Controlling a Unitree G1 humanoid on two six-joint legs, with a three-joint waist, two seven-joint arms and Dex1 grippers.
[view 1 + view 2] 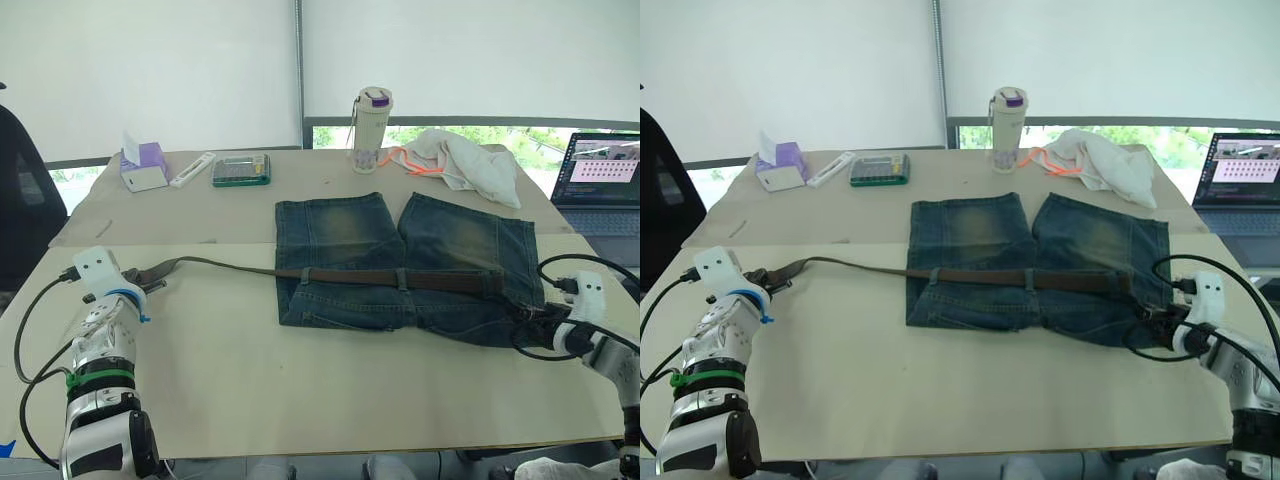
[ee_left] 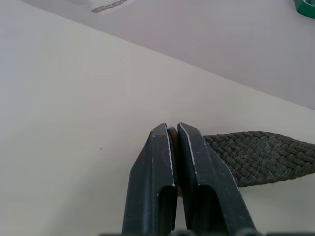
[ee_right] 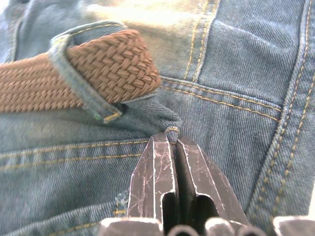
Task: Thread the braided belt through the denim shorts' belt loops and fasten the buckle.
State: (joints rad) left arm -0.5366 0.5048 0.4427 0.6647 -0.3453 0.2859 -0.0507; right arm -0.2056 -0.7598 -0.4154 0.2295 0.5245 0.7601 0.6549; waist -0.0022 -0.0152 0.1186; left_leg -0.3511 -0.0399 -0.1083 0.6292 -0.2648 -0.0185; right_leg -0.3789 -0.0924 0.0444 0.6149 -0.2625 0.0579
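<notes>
Two grippers are working at opposite ends of the surface. The denim shorts are lying flat near the middle, waistband toward the robot, legs pointing away. The braided belt is running sideways along the waistband, its long axis left to right, passing under the belt loops and trailing off past the shorts toward the robot's left. The left gripper is pinching the strap's free end tight. The right gripper is closed on a fold of denim at the shorts' right edge, just beside a loop holding the belt.
</notes>
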